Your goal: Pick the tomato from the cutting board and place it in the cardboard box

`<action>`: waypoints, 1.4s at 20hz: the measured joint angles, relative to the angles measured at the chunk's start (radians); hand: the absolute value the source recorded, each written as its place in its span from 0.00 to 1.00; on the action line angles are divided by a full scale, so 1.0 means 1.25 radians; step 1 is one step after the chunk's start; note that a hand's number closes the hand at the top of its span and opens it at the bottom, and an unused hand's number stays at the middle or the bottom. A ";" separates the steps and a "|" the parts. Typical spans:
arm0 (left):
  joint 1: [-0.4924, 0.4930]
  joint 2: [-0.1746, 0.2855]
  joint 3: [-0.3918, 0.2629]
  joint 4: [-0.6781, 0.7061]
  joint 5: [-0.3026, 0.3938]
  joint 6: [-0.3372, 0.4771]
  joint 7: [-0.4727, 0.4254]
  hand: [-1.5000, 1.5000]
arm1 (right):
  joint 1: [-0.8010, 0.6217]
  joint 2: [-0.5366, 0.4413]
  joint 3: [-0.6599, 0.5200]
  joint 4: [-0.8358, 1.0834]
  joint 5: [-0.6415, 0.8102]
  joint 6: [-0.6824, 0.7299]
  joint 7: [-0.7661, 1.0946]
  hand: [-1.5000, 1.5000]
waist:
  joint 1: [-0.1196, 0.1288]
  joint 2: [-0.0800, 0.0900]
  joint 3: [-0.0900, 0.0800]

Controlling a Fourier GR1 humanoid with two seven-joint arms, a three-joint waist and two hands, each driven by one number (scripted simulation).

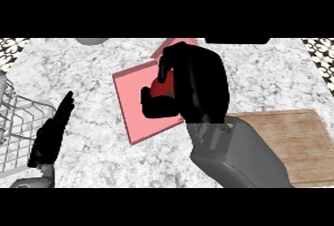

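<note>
The R hand (pixel 195 84) is curled round the red tomato (pixel 163 87) & holds it over the flat pink box (pixel 134 119) in the middle of the worktop (pixel 274 75), away from the cutting board (pixel 300 145) at the front right corner. I think it's the put-down step: next it should go lower & let go inside the box. The L hand (pixel 52 132) rests with straight fingers near the left edge.

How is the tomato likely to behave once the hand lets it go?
The tomato looks rounded, so it may roll once released. The right hand wraps it alone, so it is probably light for its size.
</note>
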 measured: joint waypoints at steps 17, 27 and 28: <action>-0.027 -0.016 -0.017 0.001 -0.015 -0.014 0.006 0.50 | -0.263 0.001 0.059 0.658 -0.286 -0.294 -0.089 0.00 | 0.037 0.010 0.000; -0.018 -0.022 -0.023 -0.011 -0.021 -0.017 0.001 0.50 | -0.285 0.001 0.095 0.790 -0.445 -0.507 -0.214 0.00 | 0.049 0.013 0.000; -0.024 -0.024 -0.023 -0.013 -0.021 -0.015 0.010 0.50 | -0.283 0.001 0.087 0.788 -0.451 -0.541 -0.227 0.00 | 0.045 0.013 0.000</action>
